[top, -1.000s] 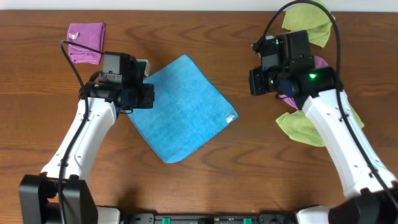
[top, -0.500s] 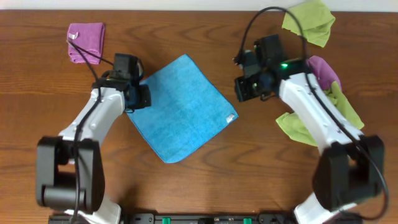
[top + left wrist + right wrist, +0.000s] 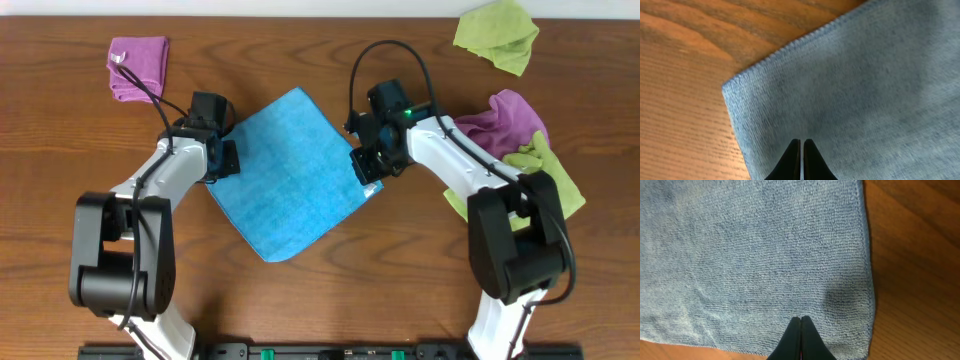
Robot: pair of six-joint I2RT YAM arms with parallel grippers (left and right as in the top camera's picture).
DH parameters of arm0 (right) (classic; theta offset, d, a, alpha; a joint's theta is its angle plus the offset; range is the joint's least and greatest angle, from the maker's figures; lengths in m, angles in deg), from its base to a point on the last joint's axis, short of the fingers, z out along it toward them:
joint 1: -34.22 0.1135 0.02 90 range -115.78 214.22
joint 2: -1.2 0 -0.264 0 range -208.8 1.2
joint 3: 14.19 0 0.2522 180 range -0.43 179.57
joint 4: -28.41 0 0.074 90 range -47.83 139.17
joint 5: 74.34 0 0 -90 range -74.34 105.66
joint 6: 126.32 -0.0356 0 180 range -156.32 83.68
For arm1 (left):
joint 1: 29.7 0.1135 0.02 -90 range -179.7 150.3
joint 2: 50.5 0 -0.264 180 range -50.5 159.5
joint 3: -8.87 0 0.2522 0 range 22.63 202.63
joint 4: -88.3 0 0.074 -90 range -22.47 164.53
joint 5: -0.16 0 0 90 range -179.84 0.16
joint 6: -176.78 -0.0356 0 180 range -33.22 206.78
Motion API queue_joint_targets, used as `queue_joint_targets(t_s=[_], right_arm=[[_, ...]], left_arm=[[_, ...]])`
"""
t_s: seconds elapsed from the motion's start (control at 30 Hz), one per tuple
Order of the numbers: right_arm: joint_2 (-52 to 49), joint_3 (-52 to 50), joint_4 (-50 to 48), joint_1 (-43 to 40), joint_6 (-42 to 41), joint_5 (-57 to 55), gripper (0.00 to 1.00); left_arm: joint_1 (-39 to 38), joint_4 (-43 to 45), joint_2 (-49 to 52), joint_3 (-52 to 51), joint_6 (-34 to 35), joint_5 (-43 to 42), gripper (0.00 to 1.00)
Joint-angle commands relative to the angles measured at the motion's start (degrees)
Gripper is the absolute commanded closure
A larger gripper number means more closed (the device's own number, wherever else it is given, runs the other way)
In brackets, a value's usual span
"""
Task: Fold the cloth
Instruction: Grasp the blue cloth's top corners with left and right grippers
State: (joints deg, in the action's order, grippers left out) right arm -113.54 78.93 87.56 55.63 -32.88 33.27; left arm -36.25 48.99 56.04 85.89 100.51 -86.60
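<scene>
The sky-blue cloth (image 3: pixel 290 175) lies flat on the table, turned like a diamond, with its white tag at the right corner (image 3: pixel 374 188). My left gripper (image 3: pixel 222 158) is shut, low over the cloth's left corner; in the left wrist view its tips (image 3: pixel 801 142) rest over the cloth (image 3: pixel 850 90) just inside that corner. My right gripper (image 3: pixel 365 165) is shut over the right corner; in the right wrist view its tips (image 3: pixel 800 319) sit over the cloth (image 3: pixel 755 255) near its edge. No cloth shows between either pair of fingers.
A folded purple cloth (image 3: pixel 137 66) lies at the back left. A lime-green cloth (image 3: pixel 495 35) lies at the back right. Another purple cloth (image 3: pixel 510 115) and a lime-green cloth (image 3: pixel 545 175) are heaped at the right, behind my right arm.
My right gripper has moved left and down from the cloth heap to the blue cloth's right corner. My left gripper has shifted slightly toward the left corner. The cloth has not moved.
</scene>
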Motion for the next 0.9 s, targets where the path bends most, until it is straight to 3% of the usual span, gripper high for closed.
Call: queue_joint_targets(t_s=[0.0,0.87], right_arm=[[-0.9,-0.2,0.04,0.33,1.57,-0.68,0.99],[-7.58,-1.73,3.93,1.03,1.31,-4.04,0.99]], left_arm=[[-0.17,1.33,1.27,-0.33,0.63,1.9,0.94],[-0.04,8.15,6.97,-0.33,-0.72,3.48,0.94]])
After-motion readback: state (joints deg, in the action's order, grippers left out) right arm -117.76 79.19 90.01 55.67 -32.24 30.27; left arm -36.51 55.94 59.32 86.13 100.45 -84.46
